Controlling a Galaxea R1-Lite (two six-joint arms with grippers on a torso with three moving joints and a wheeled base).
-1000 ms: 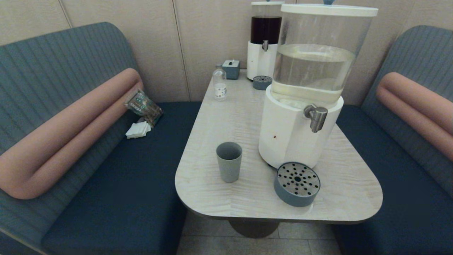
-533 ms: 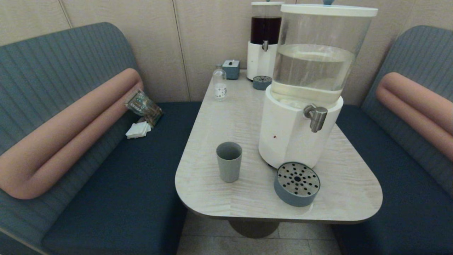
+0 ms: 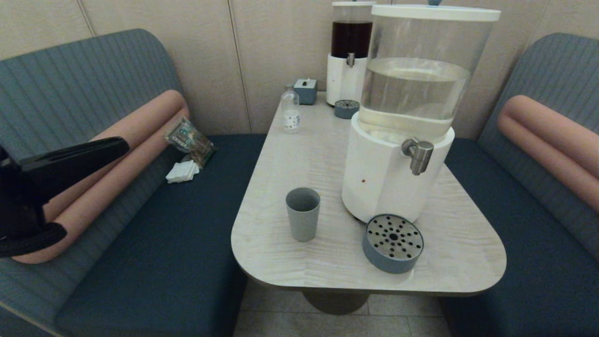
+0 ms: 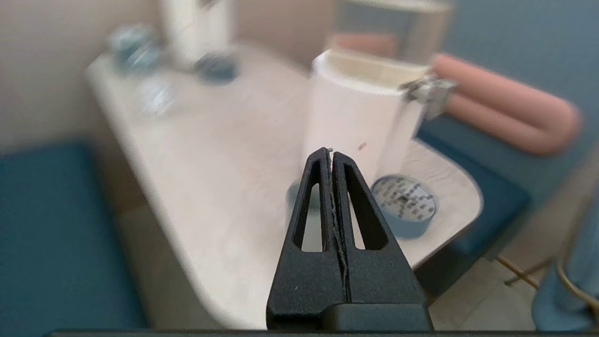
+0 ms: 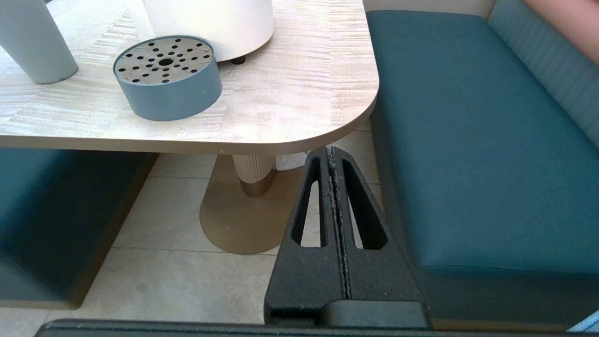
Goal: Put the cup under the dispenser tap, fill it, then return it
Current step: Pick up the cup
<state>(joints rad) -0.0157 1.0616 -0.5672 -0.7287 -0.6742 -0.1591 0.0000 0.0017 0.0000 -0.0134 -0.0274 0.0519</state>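
Standing upright on the bench (image 3: pixel 281 262), the cup (image 3: pixel 303 213) sits left of the dispenser tap (image 3: pixel 418 154). Left gripper (image 4: pixel 332 152), fingers pressed together, hovers far left; right gripper (image 5: pixel 332 150), likewise closed, hangs below the bench edge.

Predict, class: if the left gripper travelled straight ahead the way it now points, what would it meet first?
Probably the big dispenser's white base: the shut left gripper lines up with it, the cup standing lower and off to the side. Depth is unclear, so hedge.

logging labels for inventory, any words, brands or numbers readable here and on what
None can be read.
Small clear bottle: white label with dark marks, too small to read.
Packet on the left bench: print too small to read.
Dispensers, cup, drip tray: no visible text.
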